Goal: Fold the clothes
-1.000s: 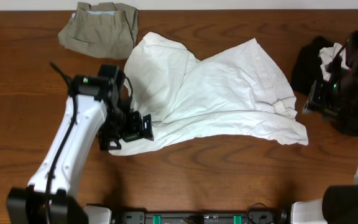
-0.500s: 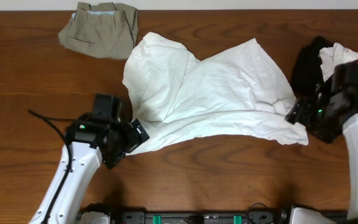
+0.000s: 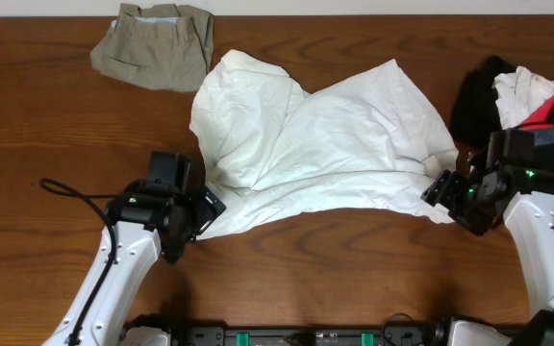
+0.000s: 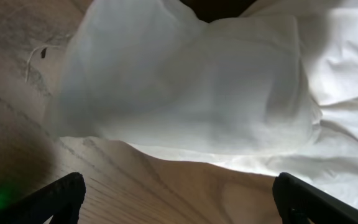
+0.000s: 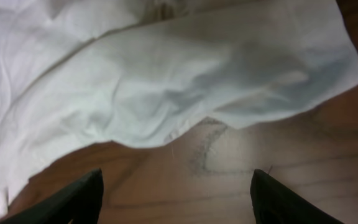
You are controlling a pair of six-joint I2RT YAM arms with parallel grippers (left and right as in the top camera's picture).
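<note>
Wood table [image 3: 27, 144] had the white shirt [image 3: 325, 144] spread crumpled mid-table. I saw left gripper [image 3: 207, 209] wide open and right gripper [image 3: 444, 191] partly open, both empty, at its lower corners. Risk as I judged it: pinching only one layer or bare wood, so the hem would slip and the fold bunch up unevenly.

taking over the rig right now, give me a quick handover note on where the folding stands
Left gripper: open, at the white garment's near left corner, gripping nothing.
Right gripper: open, at its near right corner.
Done: khaki shorts look folded, far left.
Left: the white garment lies crumpled mid-table; a pile of clothes waits at the right edge.
</note>
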